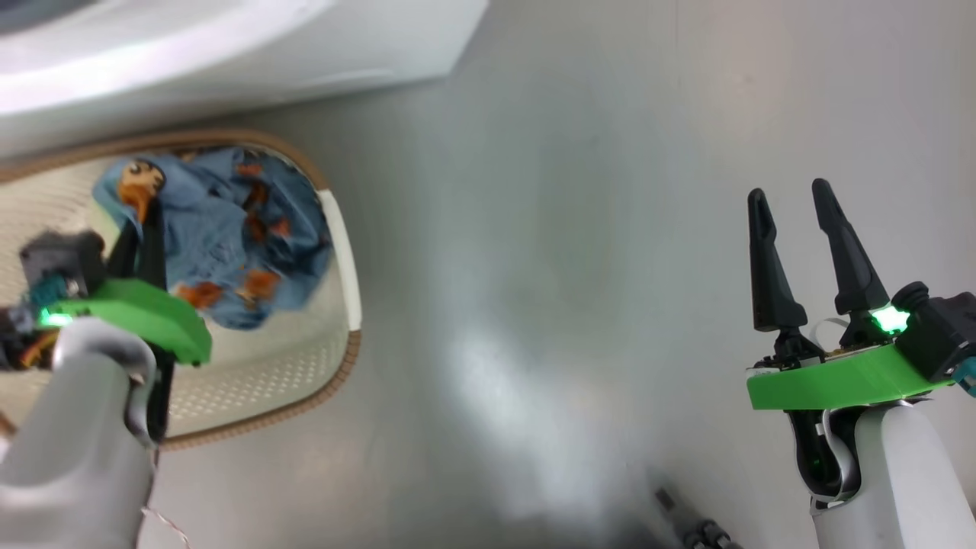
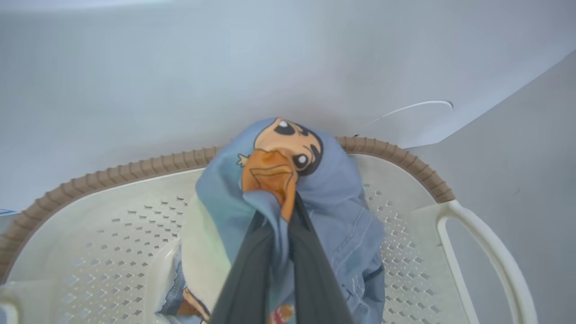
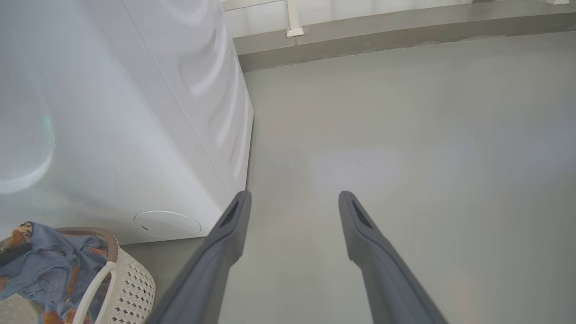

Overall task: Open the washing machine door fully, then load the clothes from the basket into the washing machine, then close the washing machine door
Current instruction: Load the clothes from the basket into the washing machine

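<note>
Left gripper [image 2: 279,216]: closed on a fold of the clothes [image 1: 229,236], its two dark fingers pinching the light-blue fabric right at an orange cartoon figure. The pinched fold stands up above the rest of the bundle; whether the bundle has fully cleared the bottom of the basket cannot be told. The clothes are inside the basket [image 1: 252,381], toward the side nearest the washer [image 1: 229,46]. The basket sits on the grey floor [image 1: 572,267], directly in front of the white washer front and close against it. The white handle [image 2: 486,243] is on the basket's end toward the robot's right. The washer's round hatch [image 3: 167,223] is low on the front panel, near its corner and just beyond the basket rim. Right gripper [image 1: 789,191]: fully open and holding nothing, fingers spread wide over bare floor, well apart from the basket and clothes. The washer door and drum cannot be made out.
</note>
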`<state>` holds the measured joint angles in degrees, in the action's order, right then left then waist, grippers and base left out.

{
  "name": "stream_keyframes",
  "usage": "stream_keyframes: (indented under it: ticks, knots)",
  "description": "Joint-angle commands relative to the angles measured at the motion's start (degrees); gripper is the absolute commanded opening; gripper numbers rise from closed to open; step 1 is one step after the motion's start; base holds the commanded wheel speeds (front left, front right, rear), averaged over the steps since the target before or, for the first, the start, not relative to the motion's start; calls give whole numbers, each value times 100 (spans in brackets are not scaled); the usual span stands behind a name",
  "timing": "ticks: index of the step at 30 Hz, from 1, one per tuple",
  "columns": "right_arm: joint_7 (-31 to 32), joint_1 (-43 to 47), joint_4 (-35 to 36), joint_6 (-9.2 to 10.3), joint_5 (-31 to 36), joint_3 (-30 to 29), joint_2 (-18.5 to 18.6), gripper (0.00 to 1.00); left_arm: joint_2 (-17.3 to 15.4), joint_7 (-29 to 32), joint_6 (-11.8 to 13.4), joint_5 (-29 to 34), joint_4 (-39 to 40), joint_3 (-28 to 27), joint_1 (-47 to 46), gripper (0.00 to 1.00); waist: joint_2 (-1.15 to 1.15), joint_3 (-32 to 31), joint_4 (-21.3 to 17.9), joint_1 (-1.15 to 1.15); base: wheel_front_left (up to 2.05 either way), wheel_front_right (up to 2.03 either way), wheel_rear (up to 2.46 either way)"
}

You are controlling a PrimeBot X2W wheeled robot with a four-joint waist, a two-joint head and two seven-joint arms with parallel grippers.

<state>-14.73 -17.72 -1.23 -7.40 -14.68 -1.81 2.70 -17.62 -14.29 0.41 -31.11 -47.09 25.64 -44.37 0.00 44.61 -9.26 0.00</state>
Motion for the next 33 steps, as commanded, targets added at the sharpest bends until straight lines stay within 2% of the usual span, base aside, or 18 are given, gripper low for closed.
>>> stream_keyframes:
  ticks: [1,15,33]
  knots:
    - [-27,132,63,-9,15,123,18,100,-165,-70,70,116,279,-293,353,0,0,-533,248,0,0,0,0]
    - [-27,324,-370,-9,111,239,18,100,469,-71,-83,1018,1926,-1543,2010,0,0,-1929,592,0,0,0,0]
    - [-27,689,-781,-9,161,370,18,100,995,-71,-179,1853,3489,-2557,3387,0,0,-3270,795,0,0,0,0]
